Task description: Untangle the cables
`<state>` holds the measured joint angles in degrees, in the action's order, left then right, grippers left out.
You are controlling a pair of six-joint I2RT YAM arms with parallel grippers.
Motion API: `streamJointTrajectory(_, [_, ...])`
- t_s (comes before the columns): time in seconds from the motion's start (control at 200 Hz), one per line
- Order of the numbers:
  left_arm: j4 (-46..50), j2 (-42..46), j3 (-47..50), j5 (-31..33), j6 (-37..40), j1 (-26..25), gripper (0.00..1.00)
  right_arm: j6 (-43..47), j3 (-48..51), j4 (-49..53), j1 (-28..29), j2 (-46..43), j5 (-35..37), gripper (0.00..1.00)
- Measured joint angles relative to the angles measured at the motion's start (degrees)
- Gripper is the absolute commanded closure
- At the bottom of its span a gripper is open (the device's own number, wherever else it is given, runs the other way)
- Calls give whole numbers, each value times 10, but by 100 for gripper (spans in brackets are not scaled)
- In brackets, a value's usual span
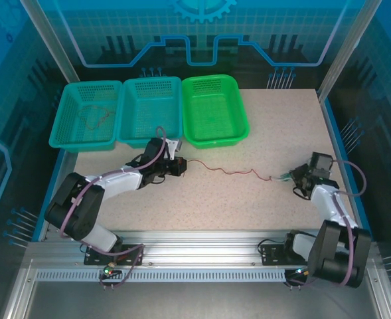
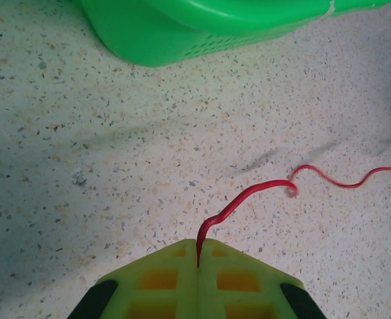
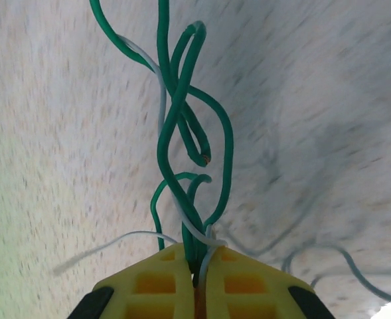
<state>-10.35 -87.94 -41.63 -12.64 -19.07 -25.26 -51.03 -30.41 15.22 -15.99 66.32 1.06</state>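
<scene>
Near the bright green plastic basket (image 1: 212,109), left pincer (image 2: 198,247) is gripping a limp thin red wire (image 2: 255,188) endwise, right pincer (image 3: 198,258) a floppy green wire tangle (image 3: 162,53).

Left basket (image 1: 69,126), middle basket (image 1: 149,109) and right basket (image 1: 214,109) stand abreast at the table's (image 1: 248,212) far edge; a loose wire (image 1: 97,118) lies in the left one. A stretched wire (image 1: 228,171) runs from the left gripper (image 1: 182,166), before the middle basket, rightward to the cables (image 3: 162,40) at the right gripper (image 1: 289,177).
</scene>
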Motion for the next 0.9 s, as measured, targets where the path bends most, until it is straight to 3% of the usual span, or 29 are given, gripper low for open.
streamJointTrajectory(0.105, [16,8,0,21,13,0,100,4,-1,3,-10,22,-12,100])
streamJointTrajectory(0.3, [105,63,0,129,20,9,100,-28,0,-12,-163,-1,-43,100])
streamJointTrajectory(0.445, [140,99,13,191,10,37,100,-41,0,-15,-170,-7,-46,100])
streamJointTrajectory(0.575, [142,108,24,186,10,39,100,-40,-2,-16,-146,-3,-46,100])
streamJointTrajectory(0.715, [126,113,35,149,14,39,100,-28,-5,-14,-75,1,-47,100])
streamJointTrajectory(0.9, [104,150,36,33,73,31,100,-7,-12,-3,17,2,-34,100])
